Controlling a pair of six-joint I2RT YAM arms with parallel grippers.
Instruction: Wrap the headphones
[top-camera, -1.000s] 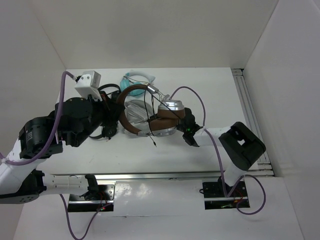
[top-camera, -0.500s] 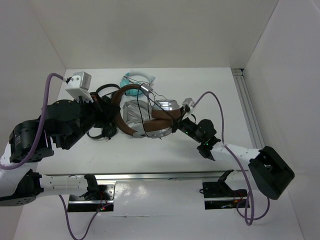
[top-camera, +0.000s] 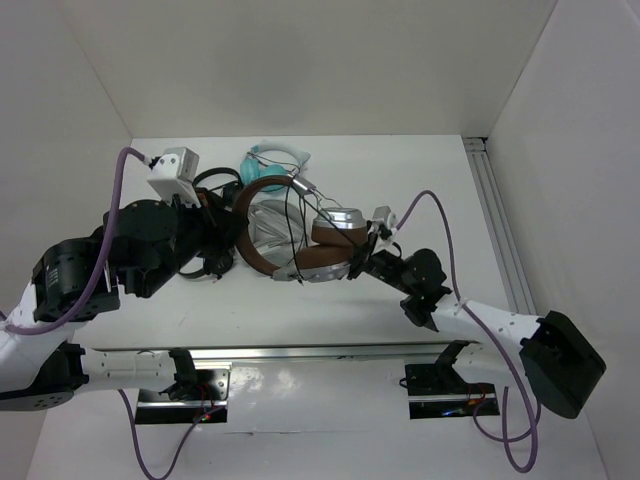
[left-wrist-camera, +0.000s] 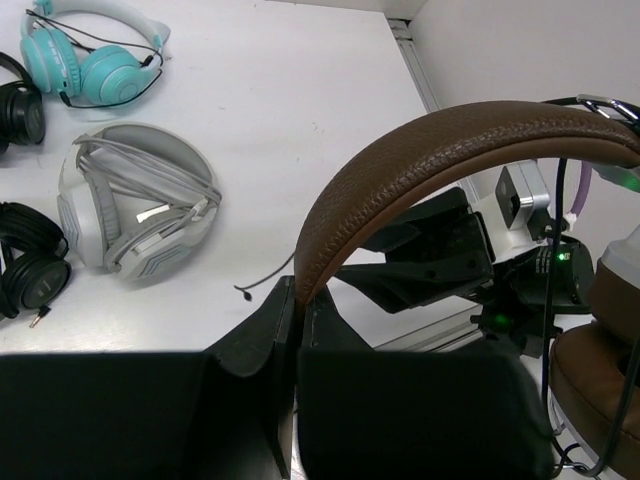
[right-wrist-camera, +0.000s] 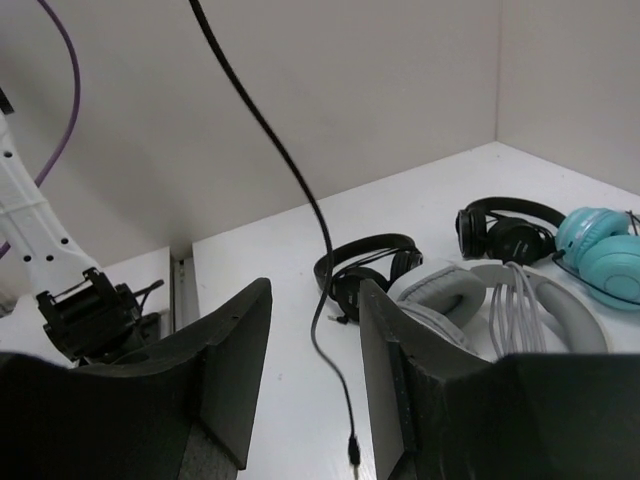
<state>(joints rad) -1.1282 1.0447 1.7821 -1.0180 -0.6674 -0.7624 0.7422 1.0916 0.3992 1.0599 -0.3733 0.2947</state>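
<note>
The left gripper (left-wrist-camera: 297, 305) clamps the silver-cupped, brown-banded headphones (top-camera: 322, 250) above the middle of the table (top-camera: 420, 165). The right gripper (right-wrist-camera: 315, 345) gapes open around the thin black cable (right-wrist-camera: 290, 170), which, being unclamped, may swing free.

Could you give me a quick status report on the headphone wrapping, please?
Left gripper shut on headphones at headband. Right gripper open, cable dangling loose between its jaws. Other pairs lie on table beneath.

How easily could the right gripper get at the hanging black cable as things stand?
Probably yes, easily: the cable hangs free between the open fingers of the right gripper, and nothing visible stands in the way.
</note>
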